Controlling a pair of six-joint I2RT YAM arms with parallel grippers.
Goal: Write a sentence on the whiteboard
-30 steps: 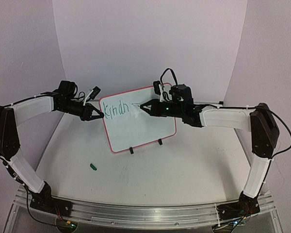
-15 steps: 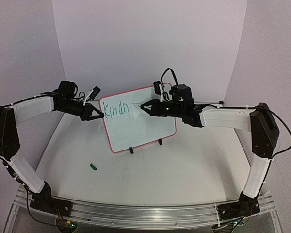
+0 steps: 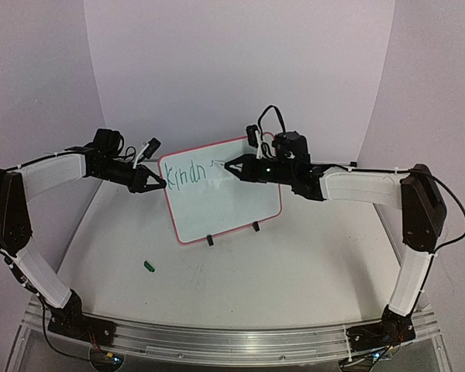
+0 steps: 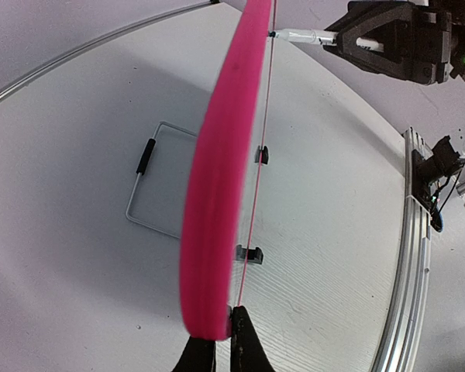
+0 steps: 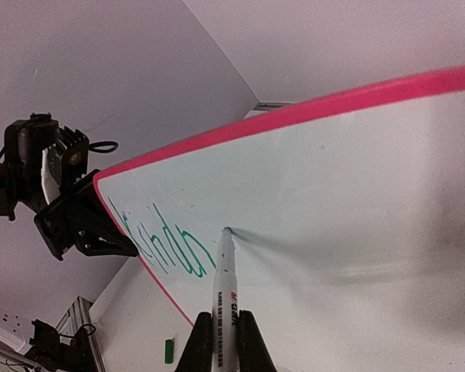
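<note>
The whiteboard (image 3: 225,198), white with a thin red frame and two black feet, stands upright at mid-table. Green lettering (image 3: 182,175) runs in one short row at its upper left; it also shows in the right wrist view (image 5: 167,252). My left gripper (image 3: 160,184) is shut on the board's left edge (image 4: 217,232). My right gripper (image 3: 236,167) is shut on a white marker (image 5: 223,302), whose tip (image 5: 225,231) rests against the board just right of the lettering, near the top.
A small green marker cap (image 3: 148,266) lies on the table in front left of the board, also seen in the right wrist view (image 5: 169,350). Purple walls close the back and sides. A metal rail (image 3: 232,337) runs along the near edge.
My right gripper has moved the marker tip up and slightly right, only a little way, still beside the last letter. The left gripper has not moved.
</note>
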